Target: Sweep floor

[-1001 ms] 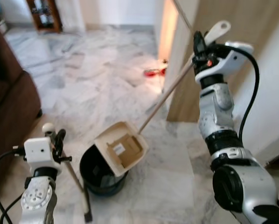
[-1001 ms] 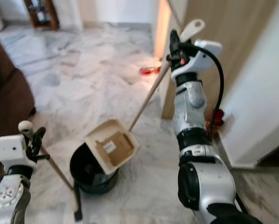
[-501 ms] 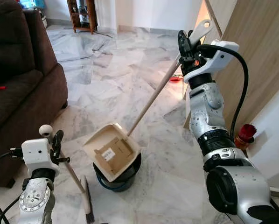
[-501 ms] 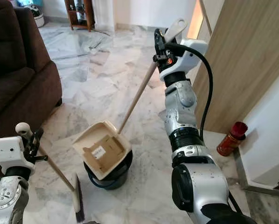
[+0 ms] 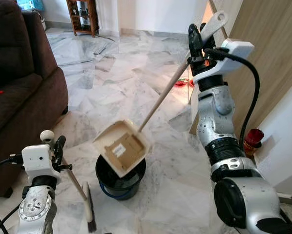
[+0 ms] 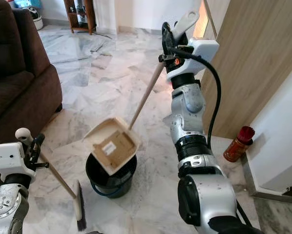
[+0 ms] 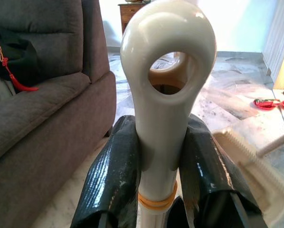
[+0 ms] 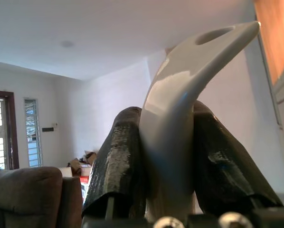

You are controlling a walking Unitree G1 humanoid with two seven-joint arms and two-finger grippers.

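Left eye view, frame centre — right gripper [image 5: 198, 36] clamps the long-handled cream plastic dustpan [image 5: 122, 148], tilted over a black round bucket [image 5: 120, 178]; lower left, left gripper [image 5: 55, 146] clasps the cream-handled broom [image 5: 89, 207].

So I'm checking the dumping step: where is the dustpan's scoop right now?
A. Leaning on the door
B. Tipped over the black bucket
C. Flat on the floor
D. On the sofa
B: the right hand holds the dustpan tilted over the black bucket.
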